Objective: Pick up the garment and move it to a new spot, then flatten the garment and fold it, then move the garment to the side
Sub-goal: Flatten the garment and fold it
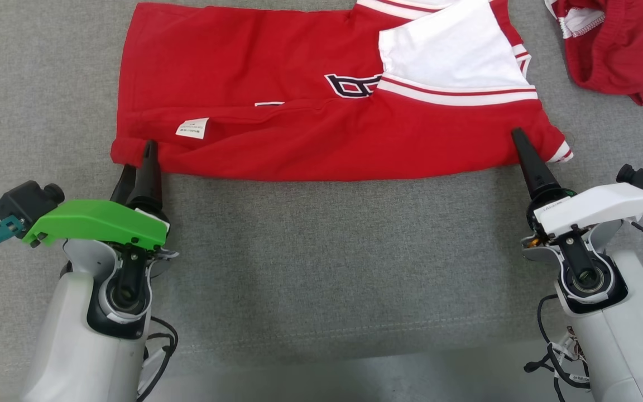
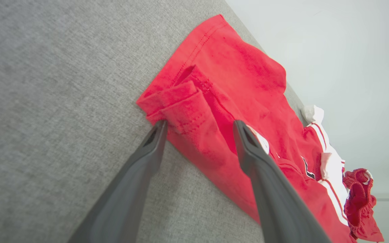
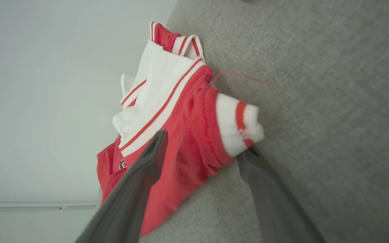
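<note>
A red garment (image 1: 277,106) lies spread along the far side of the grey, cloth-covered counter (image 1: 321,251), its long folded edge running parallel to the counter's near edge. A white panel (image 1: 450,56) edged with red and white stripes is turned over the garment's right end. Dark lettering (image 1: 352,85) shows near the middle, and a small white label (image 1: 192,128) sits toward the left end.

The left pincer (image 1: 138,157), under a green cover, stands wide open at the garment's near left corner. Its fingers (image 2: 147,152) straddle the rolled hem there, one tip at the very edge of the fabric on the counter, the other over the red cloth. Nothing is clamped.

The right pincer (image 1: 519,139), under a white cover, is spread just as wide at the near right corner. One of its fingers (image 3: 140,175) reaches over the red fabric and the other lies on the counter side, beneath the white ribbed cuff (image 3: 238,128) with its red band. The cuff sits between the jaws, and no grip is closed on it.

A crumpled second red piece (image 1: 617,50) lies at the counter's far right corner, apart from the garment.
</note>
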`<state>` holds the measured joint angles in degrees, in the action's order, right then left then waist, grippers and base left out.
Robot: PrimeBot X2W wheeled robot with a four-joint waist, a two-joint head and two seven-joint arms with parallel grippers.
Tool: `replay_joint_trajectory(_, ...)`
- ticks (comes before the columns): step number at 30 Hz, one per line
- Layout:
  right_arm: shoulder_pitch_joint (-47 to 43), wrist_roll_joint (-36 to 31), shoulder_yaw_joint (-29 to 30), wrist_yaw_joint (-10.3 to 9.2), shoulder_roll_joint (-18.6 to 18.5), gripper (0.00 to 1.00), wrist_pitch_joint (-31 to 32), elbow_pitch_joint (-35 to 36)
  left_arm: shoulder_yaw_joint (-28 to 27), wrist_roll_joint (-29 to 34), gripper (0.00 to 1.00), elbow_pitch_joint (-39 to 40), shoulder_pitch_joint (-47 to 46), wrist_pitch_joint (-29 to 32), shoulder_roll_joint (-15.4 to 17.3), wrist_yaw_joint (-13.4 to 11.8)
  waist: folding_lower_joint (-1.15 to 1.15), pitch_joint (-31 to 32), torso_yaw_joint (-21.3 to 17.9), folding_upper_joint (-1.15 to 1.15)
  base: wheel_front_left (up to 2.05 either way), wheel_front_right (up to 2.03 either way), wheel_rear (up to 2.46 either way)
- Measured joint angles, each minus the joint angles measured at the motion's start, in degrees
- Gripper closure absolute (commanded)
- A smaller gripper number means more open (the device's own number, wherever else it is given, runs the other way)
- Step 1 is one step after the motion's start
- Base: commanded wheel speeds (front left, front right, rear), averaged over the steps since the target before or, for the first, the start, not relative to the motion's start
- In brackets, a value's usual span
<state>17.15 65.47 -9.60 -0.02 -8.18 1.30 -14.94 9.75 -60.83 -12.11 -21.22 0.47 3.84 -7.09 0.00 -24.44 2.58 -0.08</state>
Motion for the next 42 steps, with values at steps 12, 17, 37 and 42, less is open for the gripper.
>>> replay_joint_trajectory(12, 2.0, 0.0, -0.1, 0.11, 0.0, 1.0, 0.3, -1.8, 0.3, -0.5, 1.0, -2.5, -1.2, 0.0, -0.8, 0.0, 0.0, -0.2, -0.1, 0.0, 0.0, 0.0, 0.0)
replay_joint_trajectory(17, 2.6, 0.0, -0.1, 0.67, -0.4, 1.0, 0.3, -2.4, 0.3, -1.5, 1.0, -3.3, -1.4, -0.1, -0.9, 0.1, 0.0, -0.2, 0.0, 0.0, 0.0, 0.0, 0.0)
replay_joint_trajectory(37, -6.0, 1.7, 2.6, 2.71, -1.4, 1.0, -0.1, -3.6, -1.9, -5.3, 1.0, -2.0, 6.7, -7.9, -2.5, 2.8, 0.0, 4.2, 0.8, 0.0, 0.0, 0.0, 0.0)
replay_joint_trajectory(42, -10.0, 2.7, 3.1, 2.71, -1.4, 1.0, -0.1, -2.7, -0.7, -5.6, 1.0, -1.7, 10.7, -10.1, -2.6, 3.0, 0.0, 5.5, 1.8, 0.0, 0.0, 0.0, 0.0)
